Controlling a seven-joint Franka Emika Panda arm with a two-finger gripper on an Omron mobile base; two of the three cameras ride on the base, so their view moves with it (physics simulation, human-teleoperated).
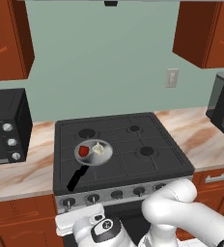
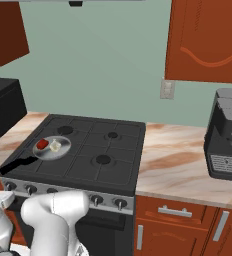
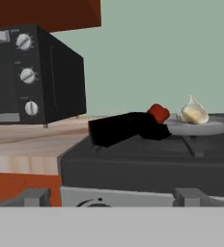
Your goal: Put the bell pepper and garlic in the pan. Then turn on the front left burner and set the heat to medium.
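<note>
Pan (image 3: 201, 126) holding bell pepper (image 3: 158, 113) and garlic (image 3: 193, 112) sits beyond the spread hand (image 3: 111, 197).

The pan (image 1: 93, 153) sits on the stove's (image 1: 133, 164) front left burner, bell pepper (image 1: 84, 151) left of the garlic (image 1: 98, 149) inside it; a toaster oven (image 1: 7, 126) stands on the tabletop (image 1: 22, 171) to the left.

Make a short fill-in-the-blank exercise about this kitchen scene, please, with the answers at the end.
1. The bell pepper and the garlic both lie inside the ____.
2. The pan sits on the front ____ burner of the stove.
3. The pan's handle is ____ in colour.
4. The end effector is low in front of the stove, level with its ____.

Answers: pan; left; black; knobs
</note>
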